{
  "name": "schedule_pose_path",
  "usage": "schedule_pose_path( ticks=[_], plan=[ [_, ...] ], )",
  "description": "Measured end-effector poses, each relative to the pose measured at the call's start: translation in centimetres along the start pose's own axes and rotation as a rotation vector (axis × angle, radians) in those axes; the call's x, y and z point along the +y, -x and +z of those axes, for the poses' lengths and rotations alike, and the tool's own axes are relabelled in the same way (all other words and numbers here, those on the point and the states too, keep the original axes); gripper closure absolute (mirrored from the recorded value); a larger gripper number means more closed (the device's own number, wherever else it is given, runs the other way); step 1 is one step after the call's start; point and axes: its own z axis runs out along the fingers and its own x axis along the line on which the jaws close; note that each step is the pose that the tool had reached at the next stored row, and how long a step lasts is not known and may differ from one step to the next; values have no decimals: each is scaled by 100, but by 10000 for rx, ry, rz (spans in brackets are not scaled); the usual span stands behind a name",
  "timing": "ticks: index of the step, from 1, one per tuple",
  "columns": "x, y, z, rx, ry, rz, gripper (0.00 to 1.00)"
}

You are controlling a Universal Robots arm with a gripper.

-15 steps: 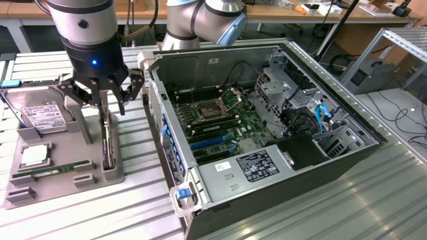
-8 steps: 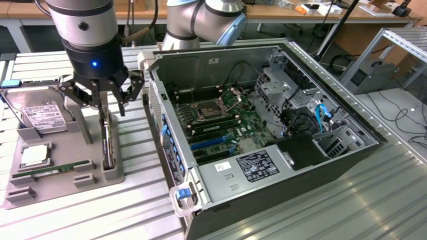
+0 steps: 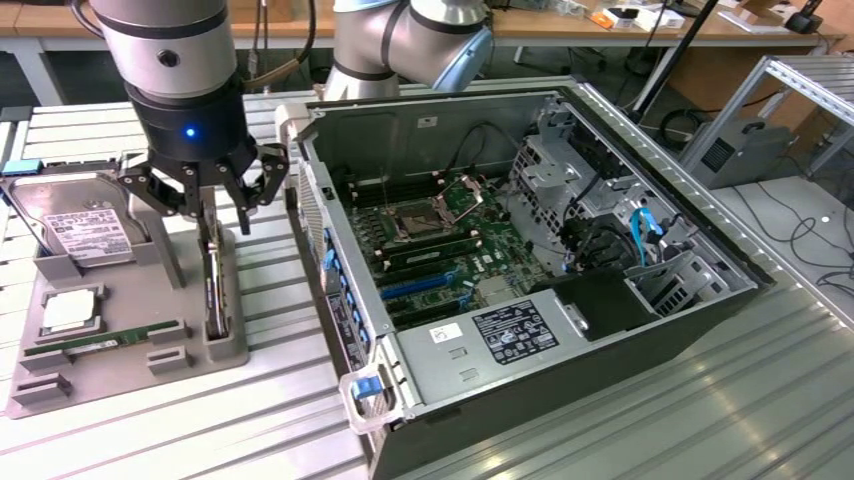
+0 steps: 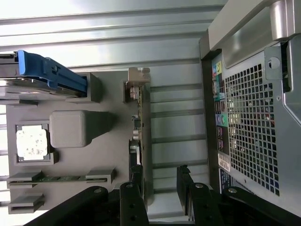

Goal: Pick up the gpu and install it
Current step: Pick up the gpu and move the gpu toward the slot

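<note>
The gpu (image 3: 214,290) is a thin dark card standing on edge in a slot along the grey holder tray (image 3: 127,365), on the side nearest the computer case. Seen edge-on in the wrist view, the gpu (image 4: 145,122) has a pale bracket at its far end. My gripper (image 3: 211,212) hangs open just above the card's top edge, holding nothing. In the wrist view the gripper (image 4: 160,179) has one finger close beside the card and the other out over the table slats.
The open computer case (image 3: 534,270) lies on the exterior view's right, with its motherboard (image 3: 441,240) exposed and its perforated rear panel (image 4: 254,136) close to the tray. The tray also holds a silver hard drive (image 3: 87,235), a processor (image 3: 64,312) and a green memory stick (image 3: 100,342).
</note>
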Motion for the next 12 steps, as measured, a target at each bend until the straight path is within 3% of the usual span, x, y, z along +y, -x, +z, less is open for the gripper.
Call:
schedule_pose_path(
  ticks=[12],
  plan=[
    [-2, -3, 47, 1, -1, 0, 58]
  ],
)
